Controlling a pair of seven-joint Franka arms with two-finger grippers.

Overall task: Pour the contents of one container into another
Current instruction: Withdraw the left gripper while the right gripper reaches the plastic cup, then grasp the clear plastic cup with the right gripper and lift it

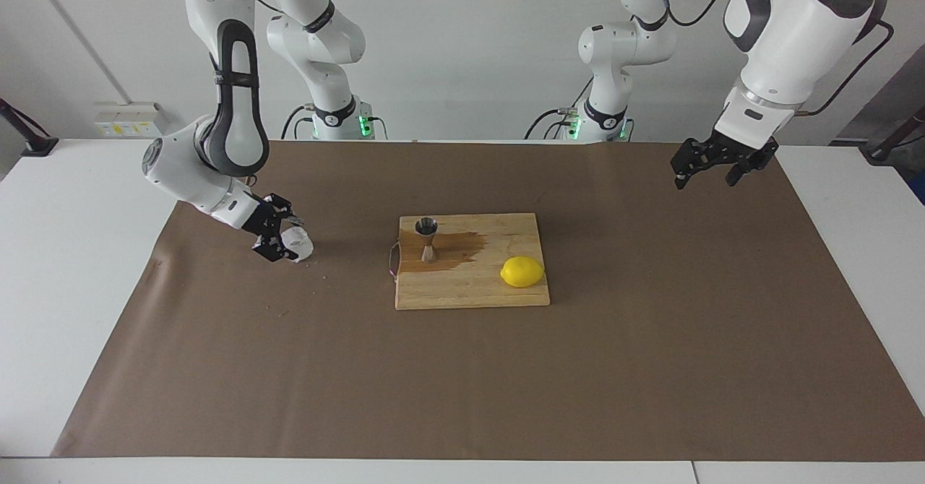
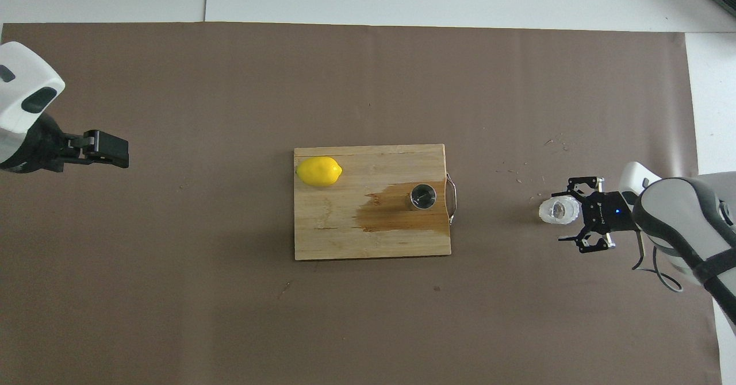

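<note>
The whitish plastic cup [image 1: 299, 244] stands on the brown paper toward the right arm's end of the table, well apart from the cutting board. It also shows in the overhead view [image 2: 555, 211]. My right gripper [image 1: 290, 239] [image 2: 558, 217] is low at the cup, its fingers spread on either side of it. The steel jigger [image 1: 426, 238] [image 2: 423, 196] stands upright on the wooden board, on a dark wet patch. My left gripper [image 1: 706, 179] [image 2: 118, 150] hangs open and empty in the air over the paper at the left arm's end, moving back toward that end.
The wooden cutting board [image 1: 470, 285] [image 2: 345, 235] lies at the middle of the paper with a metal handle toward the right arm's end. A yellow lemon [image 1: 522, 271] [image 2: 319, 171] lies on the board. Small crumbs dot the paper near the cup.
</note>
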